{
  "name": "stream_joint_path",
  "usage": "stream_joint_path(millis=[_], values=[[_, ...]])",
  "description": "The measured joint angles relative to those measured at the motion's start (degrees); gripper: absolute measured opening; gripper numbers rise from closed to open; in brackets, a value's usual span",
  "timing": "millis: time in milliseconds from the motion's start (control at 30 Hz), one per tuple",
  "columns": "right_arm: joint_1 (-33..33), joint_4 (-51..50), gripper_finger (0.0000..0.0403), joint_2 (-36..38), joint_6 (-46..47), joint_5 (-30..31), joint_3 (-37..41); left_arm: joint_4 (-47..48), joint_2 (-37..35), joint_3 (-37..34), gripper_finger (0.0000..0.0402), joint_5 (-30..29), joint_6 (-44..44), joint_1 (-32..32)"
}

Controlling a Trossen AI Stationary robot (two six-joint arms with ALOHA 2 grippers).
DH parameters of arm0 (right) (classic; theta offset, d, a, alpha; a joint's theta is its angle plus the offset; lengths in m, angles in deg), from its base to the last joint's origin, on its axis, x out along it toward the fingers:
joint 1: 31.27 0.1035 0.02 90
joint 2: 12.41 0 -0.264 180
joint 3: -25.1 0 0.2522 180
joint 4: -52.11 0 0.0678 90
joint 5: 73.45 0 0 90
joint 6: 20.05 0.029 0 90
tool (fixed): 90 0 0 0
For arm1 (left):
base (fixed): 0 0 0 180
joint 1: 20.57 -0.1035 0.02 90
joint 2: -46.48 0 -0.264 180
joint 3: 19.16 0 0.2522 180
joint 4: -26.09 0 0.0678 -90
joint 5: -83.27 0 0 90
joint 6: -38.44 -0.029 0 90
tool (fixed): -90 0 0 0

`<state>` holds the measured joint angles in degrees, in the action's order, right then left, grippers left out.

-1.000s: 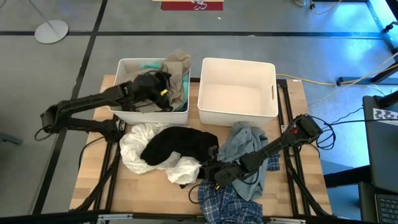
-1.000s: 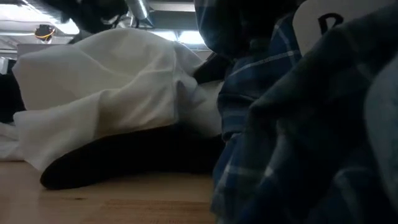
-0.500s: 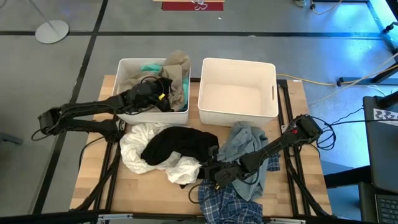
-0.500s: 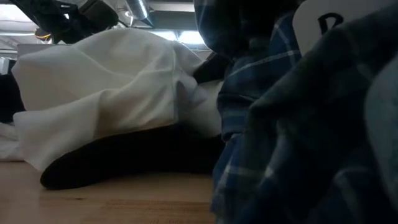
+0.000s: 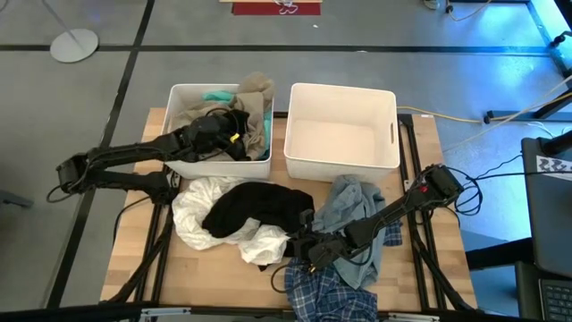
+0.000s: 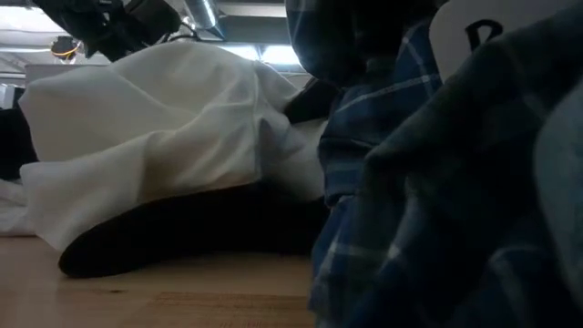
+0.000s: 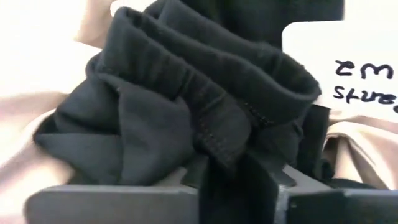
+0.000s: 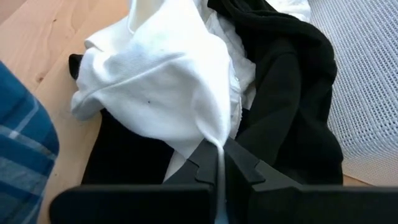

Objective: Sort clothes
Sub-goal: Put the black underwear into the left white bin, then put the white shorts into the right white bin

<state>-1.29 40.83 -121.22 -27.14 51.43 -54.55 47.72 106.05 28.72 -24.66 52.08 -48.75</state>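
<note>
My left gripper (image 5: 229, 134) is over the left white bin (image 5: 176, 165), opening to let go of a black garment (image 7: 186, 93) that carries a white paper tag (image 7: 348, 74). Beige (image 5: 256, 92) and teal (image 5: 214, 96) clothes lie in that bin. My right gripper (image 5: 299, 248) is low over the table's near middle, shut on a white garment (image 8: 168, 81). That garment lies in a heap (image 5: 198, 210) with another black garment (image 5: 259, 206) draped over it. A light blue denim piece (image 5: 353, 206) and a blue plaid piece (image 5: 331, 295) lie under my right arm. My left gripper's two fingers are parting around a bunched fold of the black garment (image 7: 233, 146), several layers thick. The cloth bulges out slack beyond the fingers over the bin's clothes. My right gripper pinches a thin peak of the white garment (image 8: 217, 144) between its two fingertips, coming low from the table's right. The rest of the garment lies slack on the table and on the black garment (image 8: 280, 87).
The right white bin (image 5: 340, 168) stands at the far side beside the left one, with no clothes showing in it. In the low view the white garment (image 6: 155, 118), the black one (image 6: 182, 232) and the plaid (image 6: 410, 182) fill the foreground. Bare wood (image 5: 143, 259) shows near left.
My left gripper, now opening to let go of the black garment, has drawn back a little from over the bin's middle toward the table's near edge. My right gripper and the heap on the table have kept still.
</note>
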Motion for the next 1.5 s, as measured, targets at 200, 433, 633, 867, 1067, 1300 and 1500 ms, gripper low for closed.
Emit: stream_joint_path(millis=[200, 433, 633, 867, 1067, 1300, 1500], values=[[0.0, -0.5, 0.0012, 0.0, 0.85, 0.0, 0.0, 1.82, 0.04, 5.87, 0.0138, 0.19, -3.93, 0.0], [0.0, -0.85, 0.0012, 0.0, 0.86, 0.01, 0.0, 12.26, -0.02, 19.6, 0.0161, 0.14, -6.73, 0.02], [0.0, -1.09, 0.0012, 0.0, 0.87, 0.02, 0.0, 22.35, -0.11, 30.5, 0.0161, 0.03, -7.41, 2.94], [0.0, -1.11, 0.0012, 0.0, 0.86, 0.04, 0.0, 23.9, -0.2, 35.15, 0.0156, 1.41, -7.7, 17.1], [0.0, -1.11, 0.0012, 0.0, 0.87, 0.04, 0.0, 25.28, 0.02, 35.23, 0.0145, 1.3, -5.03, 31.3], [0.0, -1.05, 0.0012, 0.0, 0.87, 0.04, 0.0, 25.41, 1.66, 34.88, 0.0143, 1.1, 1.17, 47.47], [0.0, -0.96, 0.0012, 0.0, 0.85, 0.03, 0.0, 26.39, 6.51, 32.18, 0.0143, -2.35, 7.75, 58.62]])
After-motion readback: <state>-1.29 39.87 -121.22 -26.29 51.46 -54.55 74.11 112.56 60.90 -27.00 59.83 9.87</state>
